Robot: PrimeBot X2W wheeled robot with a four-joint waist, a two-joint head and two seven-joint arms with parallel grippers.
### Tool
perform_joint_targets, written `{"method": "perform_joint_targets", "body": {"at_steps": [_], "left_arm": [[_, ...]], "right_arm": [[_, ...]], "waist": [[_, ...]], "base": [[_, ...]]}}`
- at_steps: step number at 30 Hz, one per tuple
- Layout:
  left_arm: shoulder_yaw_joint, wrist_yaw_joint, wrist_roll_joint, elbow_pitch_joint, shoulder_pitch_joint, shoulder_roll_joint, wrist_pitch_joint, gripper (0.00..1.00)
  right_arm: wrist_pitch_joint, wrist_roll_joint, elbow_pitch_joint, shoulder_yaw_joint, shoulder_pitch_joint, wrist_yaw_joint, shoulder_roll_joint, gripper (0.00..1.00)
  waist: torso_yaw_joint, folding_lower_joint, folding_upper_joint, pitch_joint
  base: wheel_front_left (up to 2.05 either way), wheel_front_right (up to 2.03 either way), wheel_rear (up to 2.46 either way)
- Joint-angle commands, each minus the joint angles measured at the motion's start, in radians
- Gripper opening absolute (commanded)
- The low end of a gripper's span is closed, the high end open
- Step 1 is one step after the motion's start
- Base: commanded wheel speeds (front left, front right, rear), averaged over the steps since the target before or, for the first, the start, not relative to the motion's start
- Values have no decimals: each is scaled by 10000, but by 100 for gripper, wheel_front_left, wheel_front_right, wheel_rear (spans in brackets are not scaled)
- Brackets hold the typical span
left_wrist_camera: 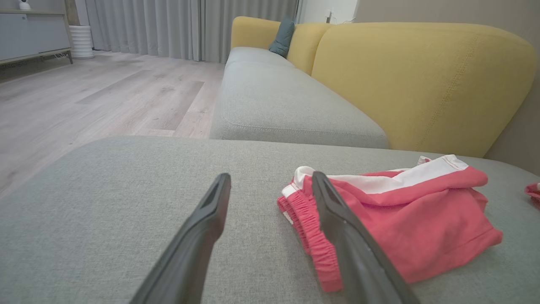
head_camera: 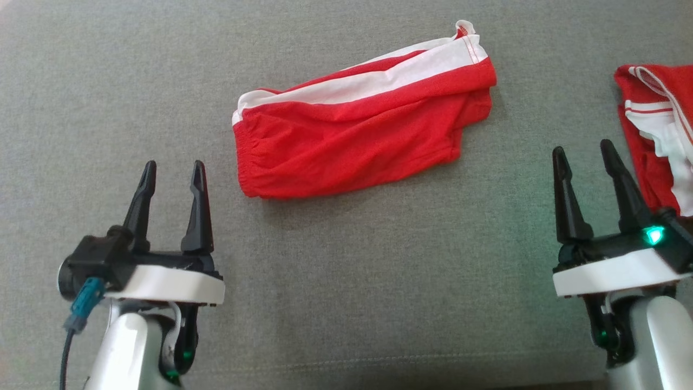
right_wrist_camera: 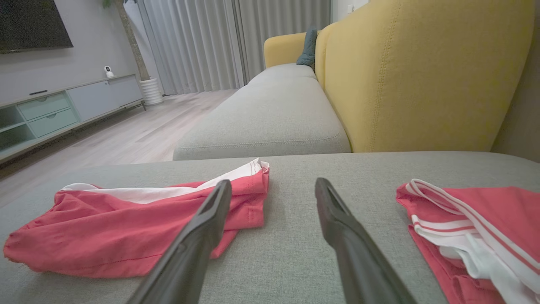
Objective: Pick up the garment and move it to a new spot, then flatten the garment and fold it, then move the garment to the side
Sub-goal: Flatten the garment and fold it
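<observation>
**Red garment** (head_camera: 357, 141) with white stripe: lies at the middle of the grey sofa seat (head_camera: 379, 303), doubled over and creased, elastic waistband toward the left, touched by neither arm.

**Progress, as judged:** appears already picked up and relocated, but not yet flattened and folded. Leaves, by the look of it, the flattening, the folding and the move to the side.

**Left gripper** (head_camera: 174, 163): hovers just short of the waistband end, jaws wide and empty.

**Right gripper** (head_camera: 582, 146): hovers between that garment and a second red-and-white garment (head_camera: 658, 135) lying rumpled at the right edge, jaws wide and empty.

**Counts:** 2 garments, well apart; 2 grippers, 2 dark fingers each; 1 teal cushion (left_wrist_camera: 283, 37) far along the sofa.
</observation>
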Motion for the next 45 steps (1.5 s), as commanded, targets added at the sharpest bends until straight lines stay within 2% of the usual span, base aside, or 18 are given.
{"method": "perform_joint_targets", "body": {"at_steps": [1, 16, 27, 33, 38, 39, 40, 41, 45], "left_arm": [[365, -57, 118, -349, -112, 45, -50, 100], [455, -162, 265, -425, -343, -111, -51, 100], [204, -501, 272, -379, -1181, -346, -51, 100], [130, -613, 270, -223, -1410, -441, -51, 100], [176, -633, 282, -171, -1471, -481, -51, 100], [186, -634, 288, -168, -1482, -486, -51, 100], [194, -634, 297, -166, -1490, -490, -51, 100], [202, -635, 304, -166, -1494, -494, -51, 100], [236, -654, 332, -176, -1492, -505, -51, 100]], "right_arm": [[56, -69, -414, 122, 39, -9, -18, 100], [247, -9, -310, 4, -254, -9, -137, 100], [539, 241, 2244, 444, -2771, -9, -635, 100], [1386, 591, 3953, 1146, -3987, -9, -554, 100], [2179, 1144, 4727, 1614, -4564, -9, -281, 100], [2366, 1296, 4817, 1671, -4636, -9, -214, 84], [2475, 1365, 4851, 1725, -4710, -9, -198, 28], [2545, 1458, 4869, 1714, -4749, -9, -159, 0], [2532, 1596, 4676, 1495, -4626, -9, -102, 0]], "waist": [[12, 0, 0, 7], [162, 0, 0, 304], [898, 0, 0, 1494], [1175, 0, 0, 1700], [1211, 0, 0, 1716], [1207, 0, 0, 1711], [1198, 0, 0, 1702], [1185, 0, 0, 1686], [1128, 0, 0, 1603]], "base": [[0, 0, 0], [0, 0, 0], [0, 0, 0], [0, 0, 0], [0, 0, 0], [0, 0, 0], [0, 0, 0], [0, 0, 0], [0, 0, 0]]}}
